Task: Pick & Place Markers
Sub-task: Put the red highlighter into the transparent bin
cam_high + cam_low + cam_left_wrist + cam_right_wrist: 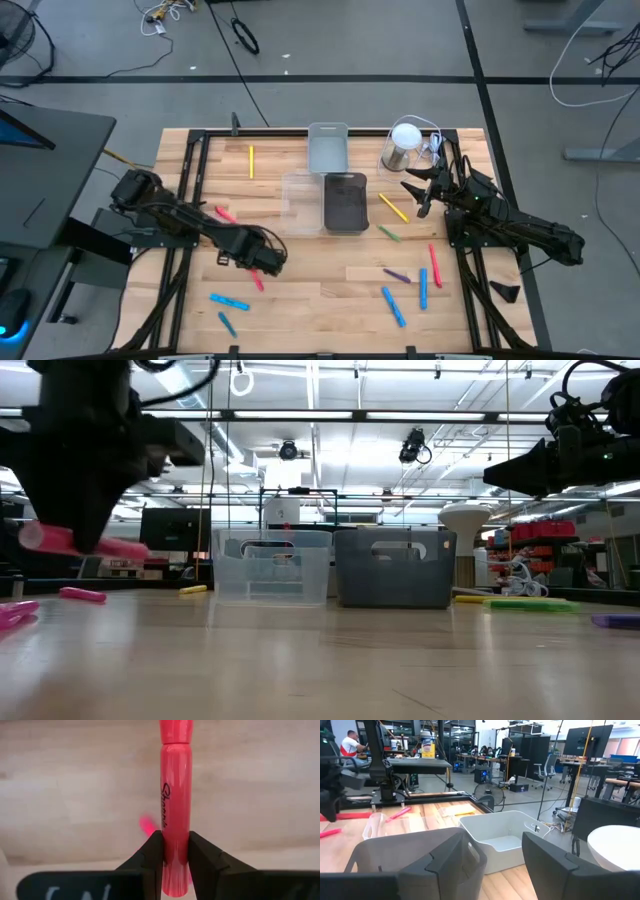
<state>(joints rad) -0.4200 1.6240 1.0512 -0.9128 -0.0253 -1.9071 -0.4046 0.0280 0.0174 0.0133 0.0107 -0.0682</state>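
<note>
My left gripper [262, 262] stands over the table's near left part, pointing down and shut on a pink marker [175, 795]. In the low view this marker [80, 542] hangs clear of the wood. More markers lie flat on the table: pink [225, 213], blue [228, 300] and yellow [251, 160] on the left. On the right lie yellow [393, 207], green [388, 233], purple [396, 273], red [435, 265] and blue [393, 305]. My right gripper [415, 195] waits at the far right, level and open, with nothing between its fingers. My left gripper pinches the pink marker's barrel near one end [175, 845] between its two fingers. The fingers [150, 855] come from above, pointing down, and lie across the marker. The marker is lifted clear of the table, nearly level, most of its length sticking out to one side.
A clear bin [298, 203] and a dark bin [345, 202] stand side by side at the table's middle, with a pale grey bin [327, 148] behind them. A white round-topped object [405, 140] stands at the far right. Bare wood lies along the near middle.
</note>
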